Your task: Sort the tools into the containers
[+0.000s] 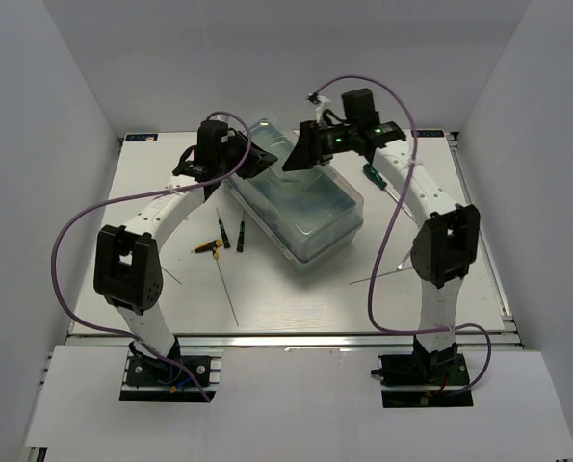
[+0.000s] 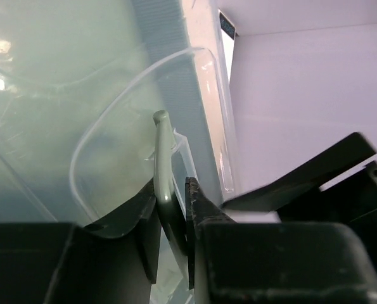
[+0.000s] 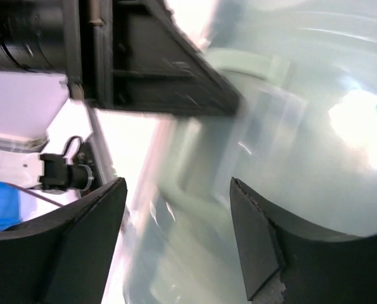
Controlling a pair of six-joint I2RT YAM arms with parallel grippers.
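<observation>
The toolbox with its translucent clear lid lies in the middle of the table. My left gripper is at its far left corner, shut on a pale green handle of the lid. My right gripper is open and empty over the far end of the lid; its view is blurred. Left of the box lie a yellow-black screwdriver and two dark screwdrivers. A green screwdriver lies to the right. The trays are hidden under the lid.
Thin metal rods lie near the front left, beside the left arm and right of the box. White walls enclose the table on three sides. Purple cables loop over both arms.
</observation>
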